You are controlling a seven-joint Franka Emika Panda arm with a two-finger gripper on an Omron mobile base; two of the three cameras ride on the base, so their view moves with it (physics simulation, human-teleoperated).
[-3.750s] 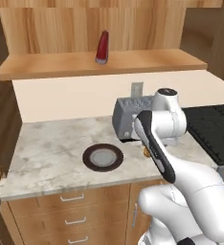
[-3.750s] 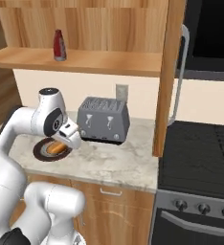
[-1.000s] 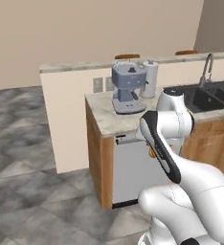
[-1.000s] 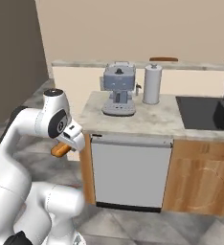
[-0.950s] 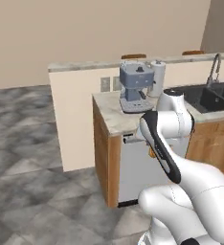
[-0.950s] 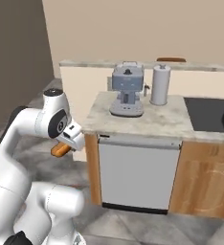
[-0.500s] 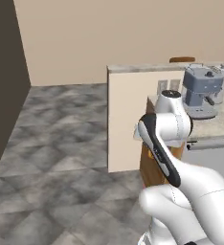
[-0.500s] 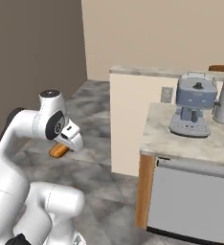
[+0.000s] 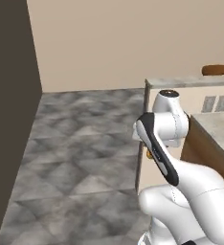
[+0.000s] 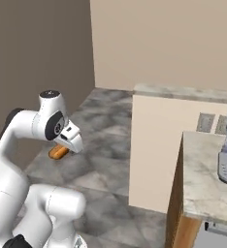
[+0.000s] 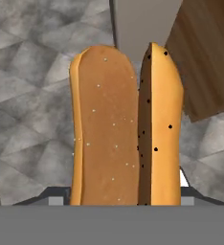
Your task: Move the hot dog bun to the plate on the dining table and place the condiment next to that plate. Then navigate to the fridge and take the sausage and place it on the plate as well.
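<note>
The jaws were clamped on the hot dog bun (image 11: 126, 129), its split orange-tan halves standing lengthwise up from the gripper (image 10: 62, 147) in the hand view. The bun hung in the air above the grey marbled floor (image 9: 80, 143), just beside the beige end wall of the stone-topped counter (image 10: 210, 167), arm folded close.

orange-tan split hot dog bun (image 11: 126, 129), held aloft
</note>
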